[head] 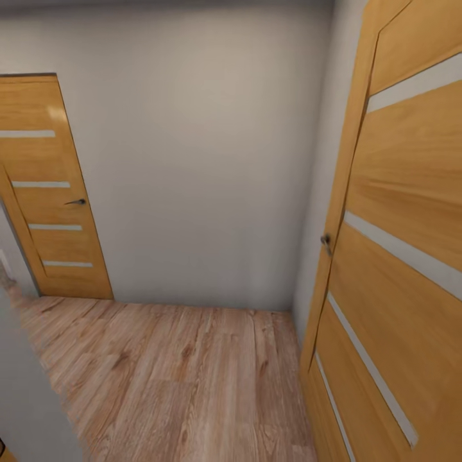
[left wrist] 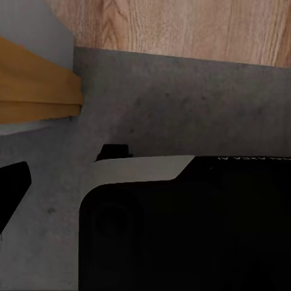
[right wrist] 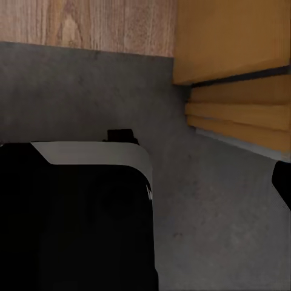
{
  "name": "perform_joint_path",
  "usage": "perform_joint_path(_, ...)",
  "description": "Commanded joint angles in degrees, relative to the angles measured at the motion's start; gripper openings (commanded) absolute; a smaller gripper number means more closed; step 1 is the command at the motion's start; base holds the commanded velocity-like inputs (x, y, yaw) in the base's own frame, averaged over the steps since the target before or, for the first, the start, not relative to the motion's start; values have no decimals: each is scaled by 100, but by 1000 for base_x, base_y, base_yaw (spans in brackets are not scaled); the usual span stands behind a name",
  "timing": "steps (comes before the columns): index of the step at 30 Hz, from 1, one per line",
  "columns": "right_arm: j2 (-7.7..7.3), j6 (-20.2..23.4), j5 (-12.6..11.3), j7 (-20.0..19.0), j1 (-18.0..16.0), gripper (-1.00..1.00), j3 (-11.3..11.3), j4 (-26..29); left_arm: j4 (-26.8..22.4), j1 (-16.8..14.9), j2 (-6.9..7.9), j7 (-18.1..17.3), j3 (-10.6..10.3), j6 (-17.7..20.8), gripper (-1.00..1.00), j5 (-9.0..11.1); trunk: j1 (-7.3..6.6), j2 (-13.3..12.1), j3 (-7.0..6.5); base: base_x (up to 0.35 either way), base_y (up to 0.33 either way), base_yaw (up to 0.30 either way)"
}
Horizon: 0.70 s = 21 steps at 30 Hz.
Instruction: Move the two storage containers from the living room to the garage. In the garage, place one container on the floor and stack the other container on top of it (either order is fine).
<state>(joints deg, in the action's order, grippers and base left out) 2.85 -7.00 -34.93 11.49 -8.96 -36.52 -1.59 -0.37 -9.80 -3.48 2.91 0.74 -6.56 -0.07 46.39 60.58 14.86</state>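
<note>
The two storage containers are out of view. The wrist views look down on dark grey concrete floor [left wrist: 182,103] [right wrist: 73,91] where it meets light wood planks [left wrist: 182,24] [right wrist: 85,24] at a threshold. My own black, grey-edged base [left wrist: 182,230] [right wrist: 73,218] stands on the concrete. A single black fingertip [left wrist: 9,191] of the left gripper shows at the picture's edge, and likewise one fingertip [right wrist: 283,182] of the right gripper. Nothing is seen between the fingers, and the jaws' state cannot be read.
The head view faces a pale grey wall [head: 205,160] across a wood plank floor [head: 173,378]. A shut wooden door [head: 48,192] is at the far left. An open wooden door [head: 398,256] stands close on the right. Orange door frames [left wrist: 36,85] [right wrist: 242,115] flank my base.
</note>
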Motion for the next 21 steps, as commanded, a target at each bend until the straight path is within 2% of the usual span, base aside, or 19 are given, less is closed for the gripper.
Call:
perform_joint_path(1, 5, -29, -49, 3, -6, 100, -47, -17, 5, -5, -1, 17, 5, -21, 100, -2, 4, 4, 7, 313, 0, 0)
perform_joint_path(7, 5, -29, -49, 3, -8, 100, -46, -17, 3, -5, -4, 17, 5, -21, 100, -2, 4, 4, 7, 252, 0, 0)
perform_joint_path(21, 5, -29, -49, 3, -8, 100, -47, -17, 2, -5, -12, 25, 12, -21, 100, 1, 4, 4, 7, 17, 0, 0)
